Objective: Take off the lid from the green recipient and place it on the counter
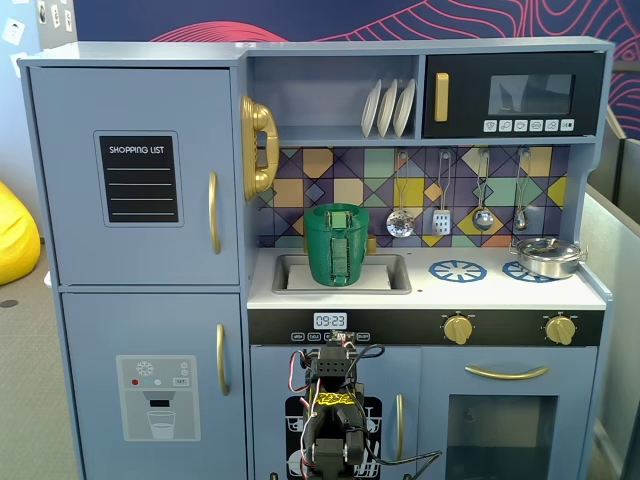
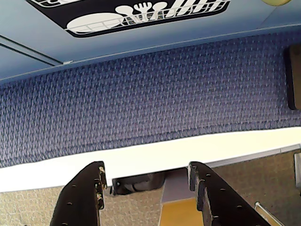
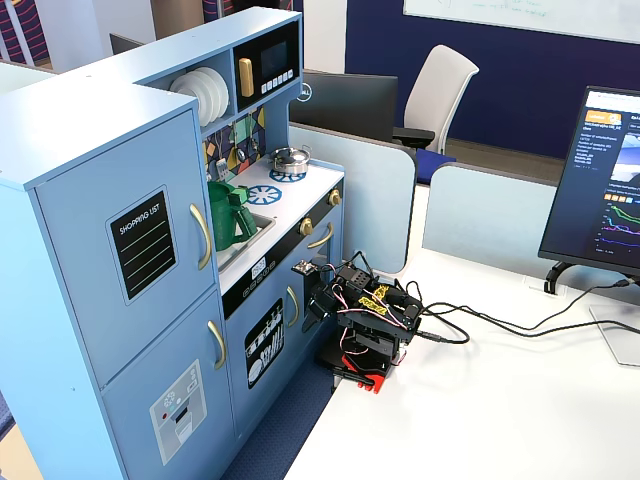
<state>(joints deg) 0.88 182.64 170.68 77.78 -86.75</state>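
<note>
Gripper [image 2: 146,181] parted and empty, folded low in front of the toy kitchen, well away from the pot.

Fingers [image 2: 82,197] spread over blue carpet and a white table edge in the wrist view; arm [image 3: 365,320] tucked on the white table beside the dishwasher door. Green recipient [image 1: 336,245] upright in the sink set into the counter [image 1: 500,290], ribbed handle facing forward, no lid on its mouth. Steel pot [image 1: 546,257] on the right burner ring, far from the green one.
</note>
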